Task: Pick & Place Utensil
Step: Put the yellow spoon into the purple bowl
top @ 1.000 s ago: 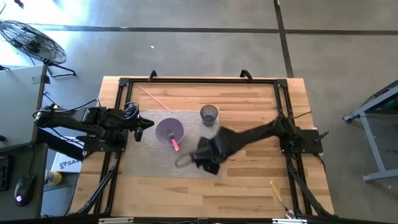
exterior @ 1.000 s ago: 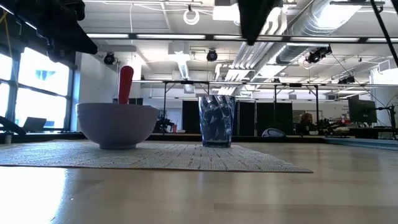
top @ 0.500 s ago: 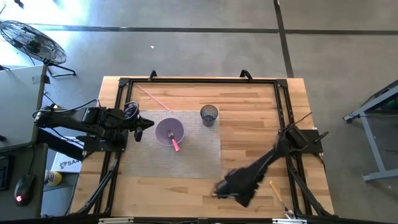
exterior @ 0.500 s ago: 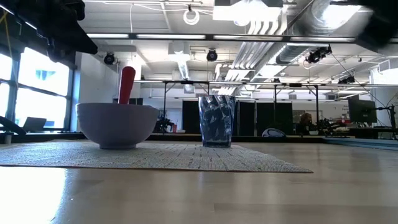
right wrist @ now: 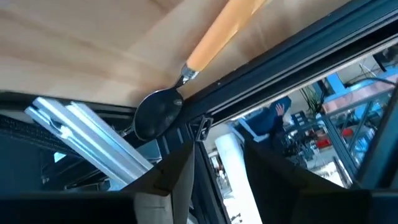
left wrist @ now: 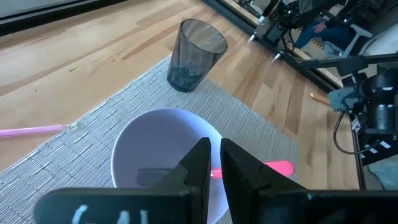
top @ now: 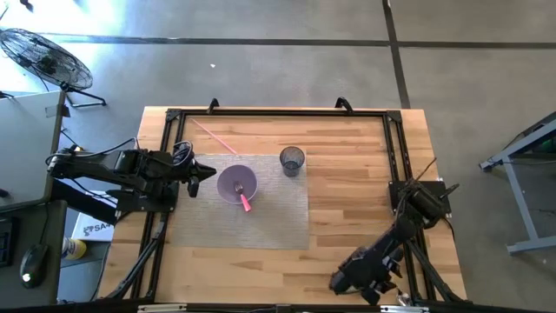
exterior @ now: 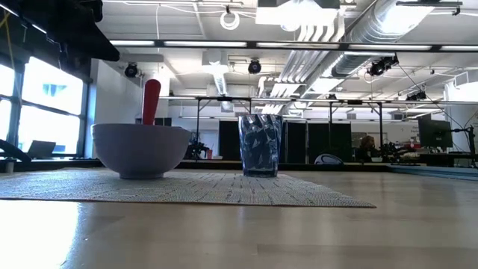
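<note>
An orange-handled spoon (right wrist: 214,43) lies at the table's near right corner, its dark metal bowl (right wrist: 158,115) over the black frame rail. My right gripper (right wrist: 217,180) is open and hovers just short of that bowl; in the high view its arm (top: 369,278) covers most of the spoon (top: 401,299). A lilac bowl (top: 236,183) sits on a grey placemat (top: 269,217), with a pink-handled fork (top: 246,203) leaning on its rim. My left gripper (left wrist: 215,167) waits shut at the bowl's left side.
A dark see-through cup (top: 293,160) stands on the placemat's far right corner. A pink straw (top: 211,136) lies on the wood behind the bowl. Black frame rails (top: 395,148) border the table. Bare wood (top: 347,191) lies between the placemat and the right rail.
My right arm has swung from above the placemat's near edge toward the table's near right corner and come down over the orange-handled spoon; it has left the low view. The bowl, cup and left arm have kept still.
</note>
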Controlling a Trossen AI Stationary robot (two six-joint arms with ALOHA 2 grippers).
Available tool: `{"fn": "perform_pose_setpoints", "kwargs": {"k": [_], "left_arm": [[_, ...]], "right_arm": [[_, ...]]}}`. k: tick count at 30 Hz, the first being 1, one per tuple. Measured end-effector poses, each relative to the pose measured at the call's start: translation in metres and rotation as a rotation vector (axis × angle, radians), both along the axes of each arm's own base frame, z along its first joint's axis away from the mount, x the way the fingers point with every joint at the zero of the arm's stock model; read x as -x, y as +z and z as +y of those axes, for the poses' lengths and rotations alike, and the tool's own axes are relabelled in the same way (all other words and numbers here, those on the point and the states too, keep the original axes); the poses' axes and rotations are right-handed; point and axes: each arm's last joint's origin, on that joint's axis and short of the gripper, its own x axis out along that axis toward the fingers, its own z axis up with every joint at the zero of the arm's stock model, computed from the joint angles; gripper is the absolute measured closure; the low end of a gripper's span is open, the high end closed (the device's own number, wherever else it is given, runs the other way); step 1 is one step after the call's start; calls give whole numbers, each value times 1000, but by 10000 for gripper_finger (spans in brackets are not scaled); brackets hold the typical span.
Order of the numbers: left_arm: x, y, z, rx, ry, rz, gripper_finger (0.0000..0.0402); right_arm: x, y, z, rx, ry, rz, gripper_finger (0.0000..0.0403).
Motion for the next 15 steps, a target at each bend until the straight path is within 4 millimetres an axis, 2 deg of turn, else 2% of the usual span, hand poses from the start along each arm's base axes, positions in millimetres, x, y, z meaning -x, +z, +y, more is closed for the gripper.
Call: {"fn": "perform_pose_setpoints", "kwargs": {"k": [5, 9, 12, 15], "left_arm": [[0, 0, 0, 0, 0, 1, 367], [0, 0, 0, -1, 1, 1, 367], [0, 0, 0, -1, 1, 2, 367], [0, 0, 0, -1, 1, 2, 367]], "right_arm": [[9, 16, 3, 39, -5, -138, 274], [20, 45, -4, 150, -68, -370, 275], [35, 65, -11, 224, -183, -542, 275], [52, 74, -21, 290, -353, -607, 273]]}}
